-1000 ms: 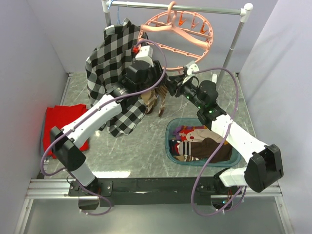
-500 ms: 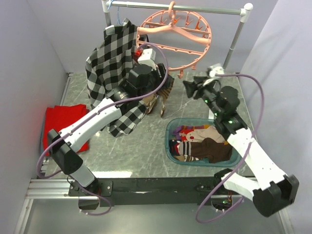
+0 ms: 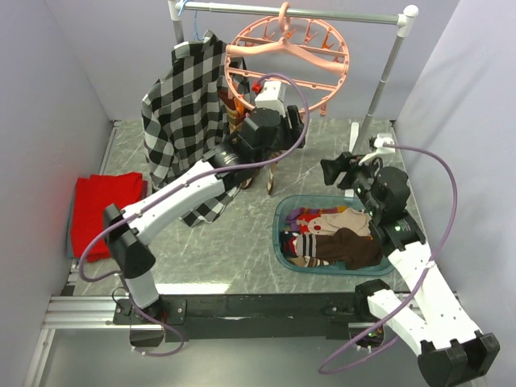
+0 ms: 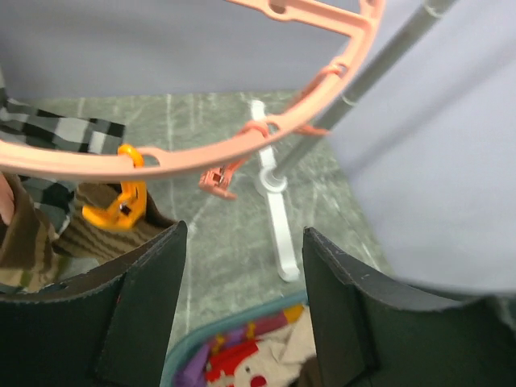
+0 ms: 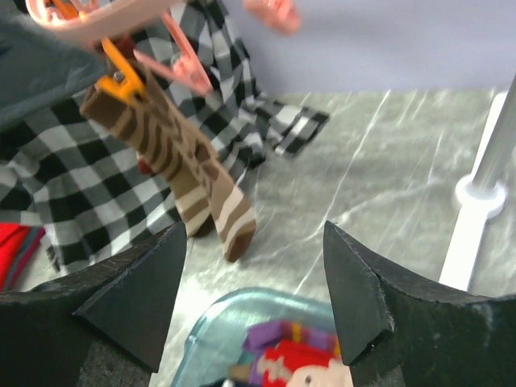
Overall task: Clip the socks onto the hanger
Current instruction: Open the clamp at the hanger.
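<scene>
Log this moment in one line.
left claw: open, empty, by hanger | right claw: open, empty | striped socks: clipped, hanging | other socks: in basket

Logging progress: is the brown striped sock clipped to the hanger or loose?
Clipped. An orange clip on the hanger pinches the brown striped sock at its top; it dangles below.

Top external: high behind, looking down on the counter.
Left wrist: close beneath the hanger.
Right wrist: low, sharing hanger and basin.

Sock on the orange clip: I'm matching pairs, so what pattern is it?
The sock is brown-and-tan striped, clearest in the right wrist view.
</scene>
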Tool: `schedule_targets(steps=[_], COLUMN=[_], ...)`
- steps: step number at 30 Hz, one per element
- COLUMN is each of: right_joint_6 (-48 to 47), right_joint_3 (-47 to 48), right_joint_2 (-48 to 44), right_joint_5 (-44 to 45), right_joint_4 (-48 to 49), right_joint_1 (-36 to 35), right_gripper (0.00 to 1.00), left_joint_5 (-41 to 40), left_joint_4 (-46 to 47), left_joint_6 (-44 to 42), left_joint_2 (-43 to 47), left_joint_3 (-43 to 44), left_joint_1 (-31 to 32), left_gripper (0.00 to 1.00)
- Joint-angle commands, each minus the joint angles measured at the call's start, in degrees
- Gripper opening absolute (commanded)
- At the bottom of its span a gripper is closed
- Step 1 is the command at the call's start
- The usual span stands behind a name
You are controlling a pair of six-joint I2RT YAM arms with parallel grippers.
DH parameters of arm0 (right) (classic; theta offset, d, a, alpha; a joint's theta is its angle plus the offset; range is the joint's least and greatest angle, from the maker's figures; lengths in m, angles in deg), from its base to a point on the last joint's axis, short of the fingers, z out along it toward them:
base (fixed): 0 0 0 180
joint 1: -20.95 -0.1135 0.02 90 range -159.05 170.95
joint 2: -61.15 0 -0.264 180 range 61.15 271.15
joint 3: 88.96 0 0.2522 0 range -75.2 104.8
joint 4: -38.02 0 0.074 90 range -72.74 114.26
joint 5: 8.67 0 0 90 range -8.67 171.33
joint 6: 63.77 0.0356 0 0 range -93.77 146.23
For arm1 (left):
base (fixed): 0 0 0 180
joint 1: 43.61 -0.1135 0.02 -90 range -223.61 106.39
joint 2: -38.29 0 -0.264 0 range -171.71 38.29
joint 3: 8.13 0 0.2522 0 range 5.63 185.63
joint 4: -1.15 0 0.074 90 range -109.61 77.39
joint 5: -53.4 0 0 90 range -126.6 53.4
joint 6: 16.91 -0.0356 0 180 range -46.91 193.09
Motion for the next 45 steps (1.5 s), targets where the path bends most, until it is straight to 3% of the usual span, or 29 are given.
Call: schedule_targets(steps=[1, 13, 23, 27, 36, 45], right_joint_6=[5.9, 7.4, 7.8, 8.5, 6.3, 5.8], right_joint_3=[-4.0, -8.1, -9.7, -10.0, -6.8, 4.3], right_joint_2=[-4.2, -6.9, -5.8, -2.8, 9.1, 24.9], right_joint_5=[-1.8, -6.1, -17.3, -20.6, -28.8, -41.7], right_joint_4=[1.1, 3.3, 15.8, 22.5, 37.8, 45.0], right_joint_1=[0.3, 0.3, 0.2, 0.2, 0.5, 1.9], right_gripper=[0.76, 0.78, 0.78, 0.78, 0.77, 0.72], left_joint_5=[-4.9, -10.9, -11.3, -9.4, 3.6, 15.8], left_joint_4=[0.7, 0.5, 0.6, -1.0, -3.0, -5.2], left_joint_6=[-1.9, -2.5, -3.1, -3.1, -3.2, -4.2], left_joint_2=[-3.0, -9.6, -7.6, -6.3, -0.6, 2.8], left_joint_3=[4.6, 10.9, 8.6, 8.3, 4.1, 2.7], left_joint_1=[0.0, 0.0, -0.1, -1.2, -6.3, -10.7], left_gripper=[0.64, 0.51, 0.20, 0.18, 0.21, 0.23])
